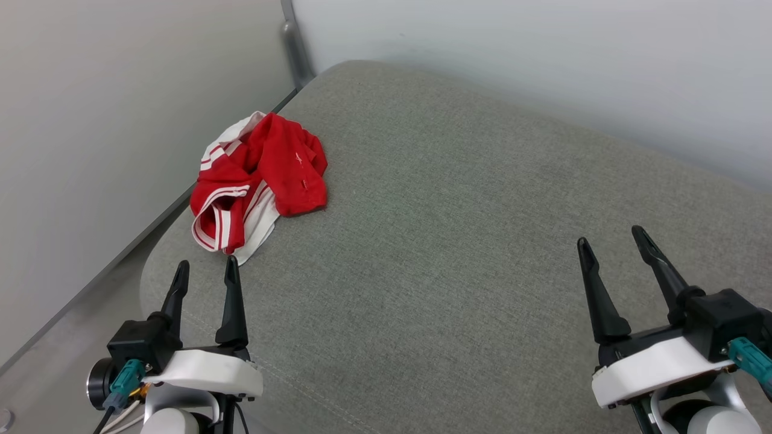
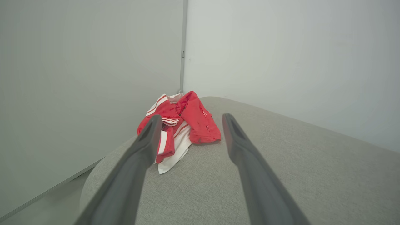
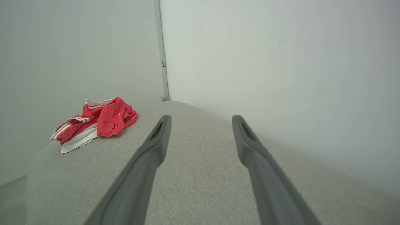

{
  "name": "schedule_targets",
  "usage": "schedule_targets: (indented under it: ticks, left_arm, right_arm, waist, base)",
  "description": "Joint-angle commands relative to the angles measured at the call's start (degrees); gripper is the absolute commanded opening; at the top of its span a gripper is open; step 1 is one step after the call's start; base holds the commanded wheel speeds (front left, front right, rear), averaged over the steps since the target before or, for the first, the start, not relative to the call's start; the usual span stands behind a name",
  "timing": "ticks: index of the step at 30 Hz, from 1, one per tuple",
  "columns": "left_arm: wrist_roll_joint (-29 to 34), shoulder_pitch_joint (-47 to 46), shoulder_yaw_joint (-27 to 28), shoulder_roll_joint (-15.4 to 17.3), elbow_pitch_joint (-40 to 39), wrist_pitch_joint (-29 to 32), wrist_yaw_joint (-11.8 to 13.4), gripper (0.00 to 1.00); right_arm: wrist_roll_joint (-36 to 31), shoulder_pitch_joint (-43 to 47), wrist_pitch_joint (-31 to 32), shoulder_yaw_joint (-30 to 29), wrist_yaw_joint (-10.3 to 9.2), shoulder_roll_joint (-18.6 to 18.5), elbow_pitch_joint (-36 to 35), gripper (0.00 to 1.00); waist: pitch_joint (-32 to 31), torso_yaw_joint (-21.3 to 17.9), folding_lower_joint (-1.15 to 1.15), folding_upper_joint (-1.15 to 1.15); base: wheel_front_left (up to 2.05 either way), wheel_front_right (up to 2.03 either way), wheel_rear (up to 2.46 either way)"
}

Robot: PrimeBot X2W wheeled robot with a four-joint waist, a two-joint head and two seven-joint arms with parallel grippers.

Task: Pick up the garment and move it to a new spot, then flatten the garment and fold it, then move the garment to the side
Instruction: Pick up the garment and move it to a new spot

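Because the red shirt (image 1: 256, 184) lies crumpled at the far left of the grey cushion (image 1: 452, 241), close to its left edge, the left tool (image 1: 206, 268) is the nearer one. Its jaws stand wide and empty just short of the heap's near white hem, pointing at it. The heap runs near to far, leaning slightly right. The right tool (image 1: 609, 235), also wide and empty, sits well apart on the right, so a forward reach with the left looks likeliest.
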Motion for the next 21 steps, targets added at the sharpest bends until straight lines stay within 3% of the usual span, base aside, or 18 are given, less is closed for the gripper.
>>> schedule_targets:
  ticks: [1,13,21]
  left_arm:
    - [0.2,0.1,0.0,-0.1,-0.5,-0.2,0.2,1.00]
    - [-0.2,-4.0,0.4,0.3,1.6,0.4,-0.1,1.00]
    - [-3.9,-17.2,2.1,2.3,4.7,5.8,-0.4,1.00]
  right_arm:
    - [-0.3,-1.0,0.0,0.1,-0.04,0.1,0.0,1.00]
    - [0.2,-1.0,-0.1,-0.3,-0.04,0.1,0.3,1.00]
    - [-1.3,-3.2,1.7,0.0,-0.04,-0.3,-2.6,1.00]
  waist:
    - [0.3,0.2,0.00,0.00]
    - [1.4,-0.1,0.00,0.00]
    - [7.5,-4.8,0.00,0.00]
  base:
    - [0.00,0.00,0.00]
    - [0.00,0.00,0.00]
    - [0.00,0.00,0.00]
